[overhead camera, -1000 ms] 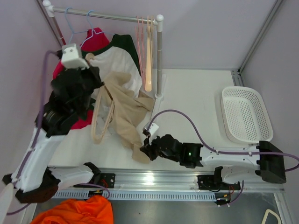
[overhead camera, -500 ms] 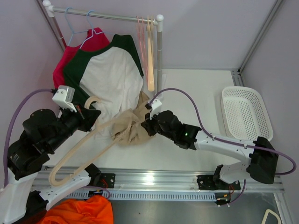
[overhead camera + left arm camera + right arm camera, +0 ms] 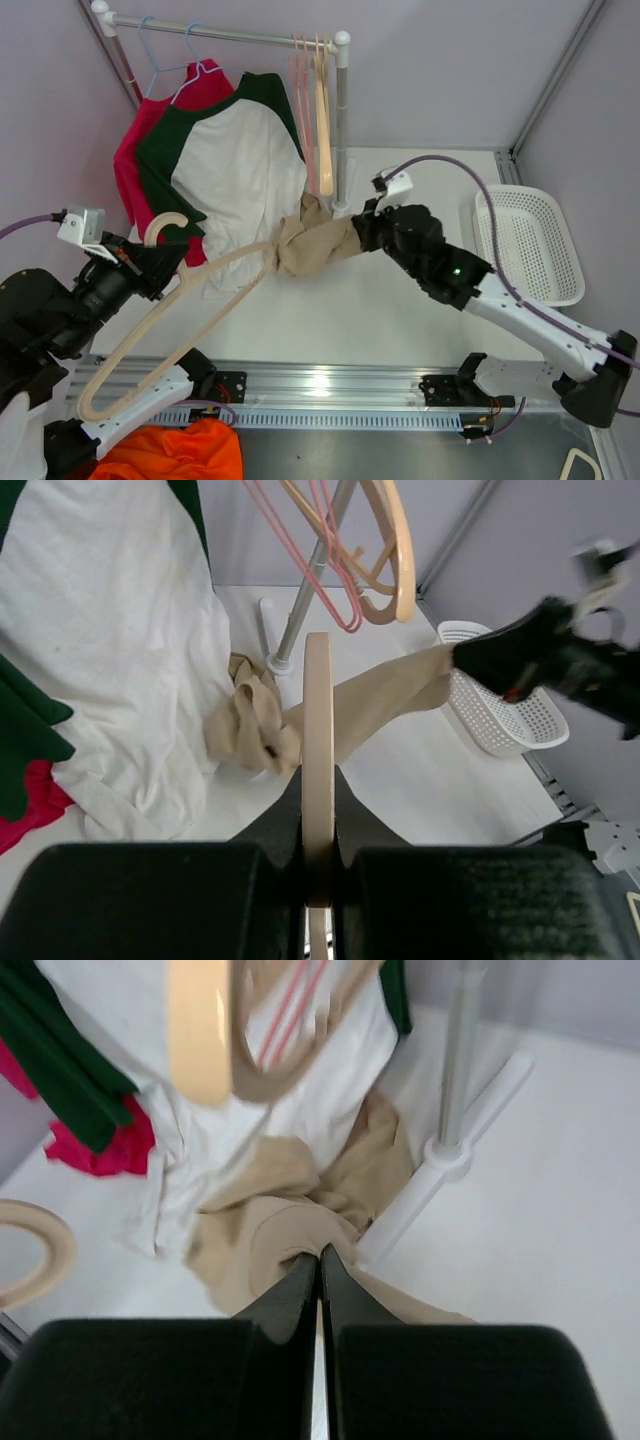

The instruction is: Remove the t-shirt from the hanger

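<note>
My left gripper (image 3: 168, 262) is shut on the beige hanger (image 3: 190, 320), which slants from the near left toward the rack. In the left wrist view the hanger (image 3: 318, 710) stands edge-on between the jaws of the left gripper (image 3: 318, 805). The beige t-shirt (image 3: 312, 243) is bunched at the hanger's far end and stretched to the right, above the table. My right gripper (image 3: 363, 228) is shut on a fold of it. The right wrist view shows the right gripper (image 3: 320, 1252) pinching the t-shirt (image 3: 285, 1225). Whether the hanger's tip is still inside the cloth I cannot tell.
A rack (image 3: 340, 120) at the back holds a white-and-green shirt (image 3: 245, 150), a red shirt (image 3: 135, 150) and empty pink and wooden hangers (image 3: 318, 110). A white basket (image 3: 525, 245) lies at the right. Orange cloth (image 3: 165, 455) sits below the rail.
The left arm has drawn the hanger back toward the near left. The right gripper has risen and moved right and away with the t-shirt, pulling it taut off the hanger.
</note>
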